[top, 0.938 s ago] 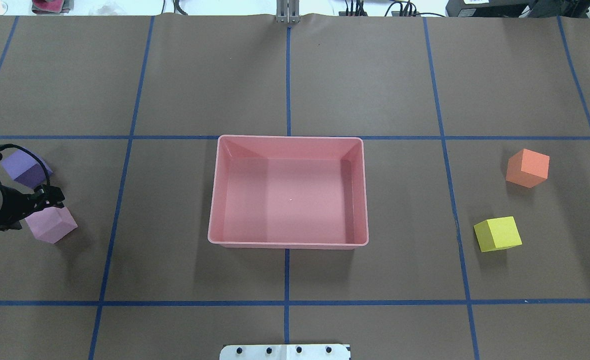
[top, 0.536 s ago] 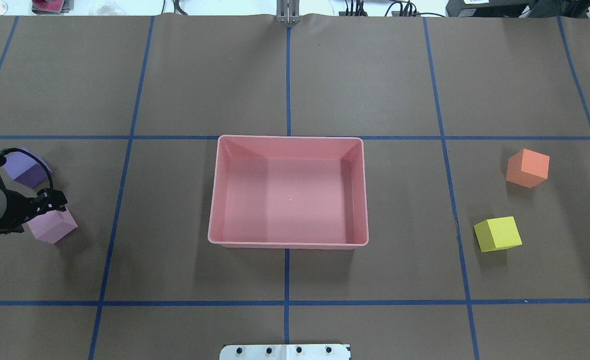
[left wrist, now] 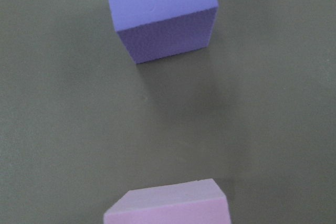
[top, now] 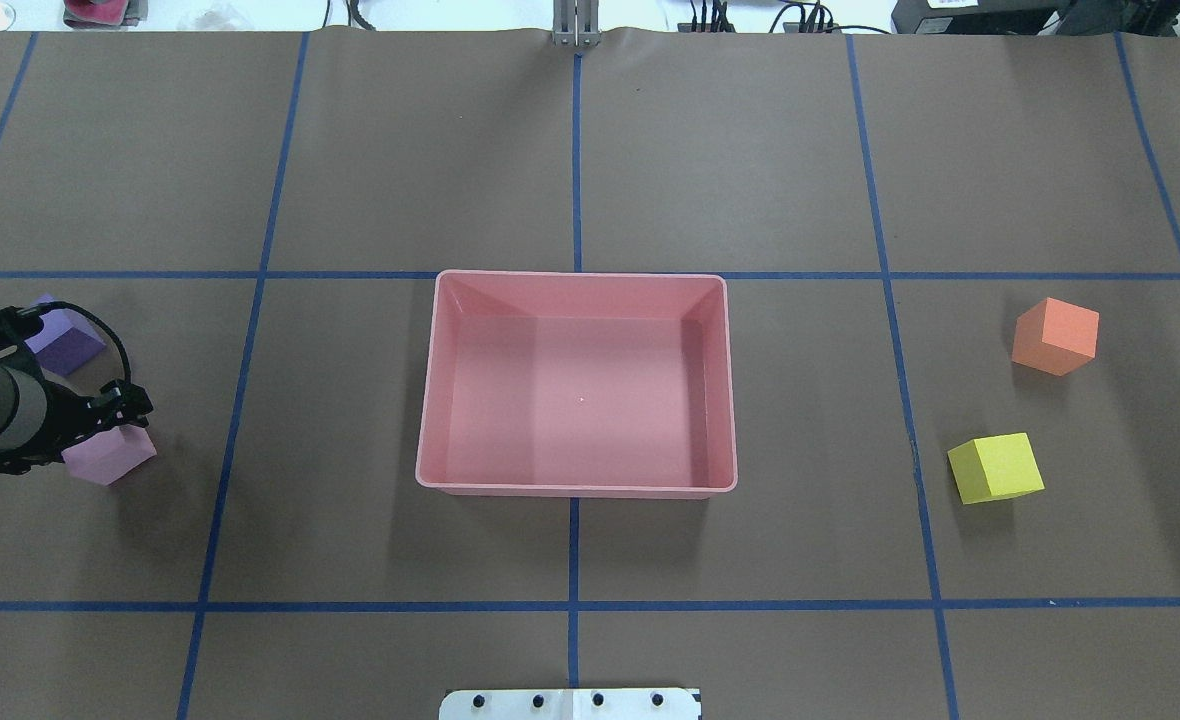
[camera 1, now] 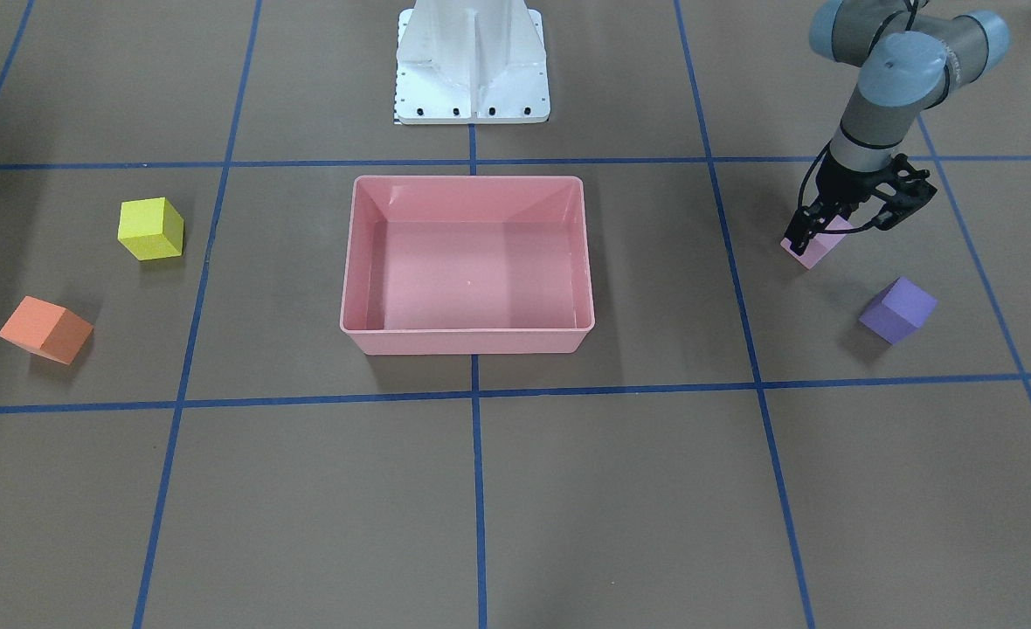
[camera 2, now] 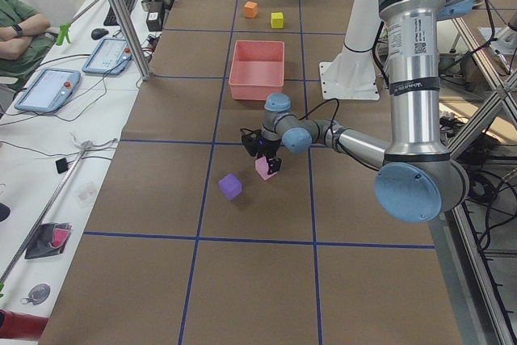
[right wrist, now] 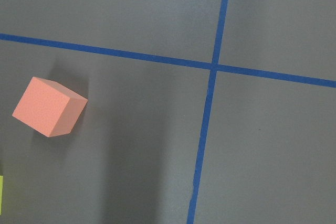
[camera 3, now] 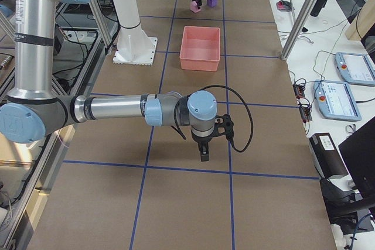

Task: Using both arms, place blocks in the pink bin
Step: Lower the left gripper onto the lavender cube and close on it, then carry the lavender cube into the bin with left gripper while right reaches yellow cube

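The pink block (camera 1: 817,248) sits on the brown table (top: 570,150), far out on the robot's left side and well apart from the pink bin (camera 1: 467,341). The left gripper (camera 1: 840,220) hangs directly over it, pointing down, and covers much of the block's top from the overhead camera. Its jaws look spread wide, 1 finger low at the block's edge in the front-facing view. I cannot tell whether any finger touches the block, and the block rests flat on the table, not lifted. The left wrist camera sees only the block's top edge at the bottom of its picture, with the purple block (camera 1: 897,310) beyond it. The 2 blocks are near each other but not touching.

The right gripper (camera 3: 203,151) shows only in the side view from the robot's right, high over the table and well away from the bin. It is spread wide. Its wrist camera looks down on the orange block (camera 1: 45,329) beside crossing blue tape lines (right wrist: 212,66).

The yellow block (camera 1: 150,229) lies near the orange one, on the robot's right side. The bin holds 0 blocks.
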Tool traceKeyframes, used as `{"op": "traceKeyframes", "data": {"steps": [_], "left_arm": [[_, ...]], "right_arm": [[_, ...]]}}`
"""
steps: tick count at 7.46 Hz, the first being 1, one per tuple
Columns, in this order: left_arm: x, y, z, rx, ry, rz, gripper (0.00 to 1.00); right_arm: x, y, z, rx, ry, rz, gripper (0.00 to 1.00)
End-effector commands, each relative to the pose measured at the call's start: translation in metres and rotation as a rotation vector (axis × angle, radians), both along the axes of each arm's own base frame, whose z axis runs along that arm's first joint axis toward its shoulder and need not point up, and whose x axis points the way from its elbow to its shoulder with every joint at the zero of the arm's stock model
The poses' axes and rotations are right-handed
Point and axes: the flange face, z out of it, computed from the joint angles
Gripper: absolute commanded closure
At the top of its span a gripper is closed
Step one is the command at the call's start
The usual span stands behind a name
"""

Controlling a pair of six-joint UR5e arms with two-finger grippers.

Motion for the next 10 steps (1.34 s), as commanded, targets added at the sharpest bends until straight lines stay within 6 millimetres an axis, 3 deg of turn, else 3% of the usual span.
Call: {"op": "traceKeyframes", "data": {"steps": [1,2,3,4,5,6,7,8,9,10], "left_arm": [[-0.007,0.001,-0.002,0.013,-0.004,-0.006,1.00],[-0.023,0.010,-0.022,0.022,0.016,-0.003,1.00],[-0.022,0.013,-0.040,-0.006,0.049,0.025,1.00],[-0.026,0.001,-0.064,0.002,0.080,0.007,1.00],[-0.018,-0.026,-0.112,0.010,0.122,-0.012,1.00],[0.001,-0.058,-0.188,0.002,0.147,-0.019,1.00],[0.018,-0.073,-0.258,0.001,0.160,-0.024,1.00],[0.030,-0.080,-0.322,0.000,0.179,-0.028,1.00],[0.049,-0.077,-0.376,-0.025,0.231,-0.060,1.00],[0.073,-0.067,-0.407,-0.066,0.276,-0.079,1.00]], "right_arm": [[0.000,0.000,-0.001,0.003,0.000,-0.001,0.00],[0.000,-0.002,-0.004,0.006,-0.008,0.000,0.00],[-0.001,-0.005,-0.008,0.008,-0.032,0.004,0.00],[-0.002,-0.012,-0.018,0.024,-0.037,0.006,0.00],[-0.001,-0.018,-0.035,0.048,-0.037,0.012,0.00],[-0.005,-0.023,-0.053,0.033,-0.061,0.046,0.00],[-0.027,-0.025,-0.069,0.003,-0.080,0.051,0.01],[-0.062,-0.025,-0.094,-0.001,-0.093,0.042,0.01],[-0.091,-0.023,-0.101,-0.014,-0.116,0.063,0.01],[-0.115,-0.010,-0.098,-0.041,-0.148,0.095,0.01]]}}
